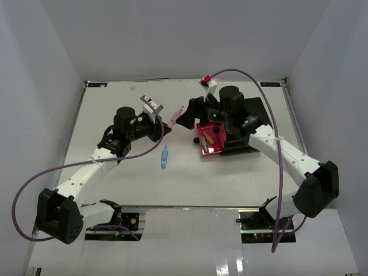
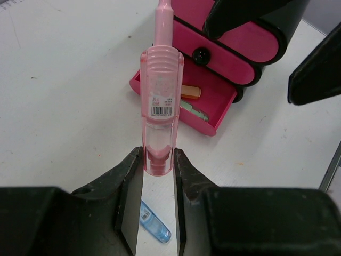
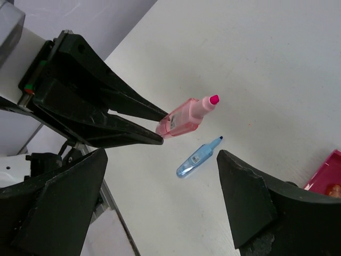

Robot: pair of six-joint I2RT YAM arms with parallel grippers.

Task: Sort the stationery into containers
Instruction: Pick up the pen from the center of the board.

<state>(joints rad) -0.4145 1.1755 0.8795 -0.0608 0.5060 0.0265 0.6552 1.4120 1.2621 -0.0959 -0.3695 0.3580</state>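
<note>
My left gripper (image 2: 159, 160) is shut on the base of a pink highlighter (image 2: 160, 101), held above the table with its tip toward the containers. In the top view that pink highlighter (image 1: 177, 114) sits between my left gripper (image 1: 167, 119) and my open right gripper (image 1: 190, 112). The right gripper (image 3: 160, 197) hangs empty, looking down on the pink highlighter (image 3: 186, 116). A light-blue piece (image 1: 164, 156) lies flat on the table. One magenta drawer (image 2: 176, 114) of the black cabinet (image 1: 253, 123) is pulled out. It holds an orange-capped item (image 2: 190, 92) and a green one (image 2: 194, 112).
Two shut magenta drawers with a round black knob (image 2: 201, 55) stack above the pulled-out one. White walls close in the table on three sides. A purple cable (image 1: 276, 144) trails over the right arm. The light-blue piece (image 3: 197, 158) lies below both grippers.
</note>
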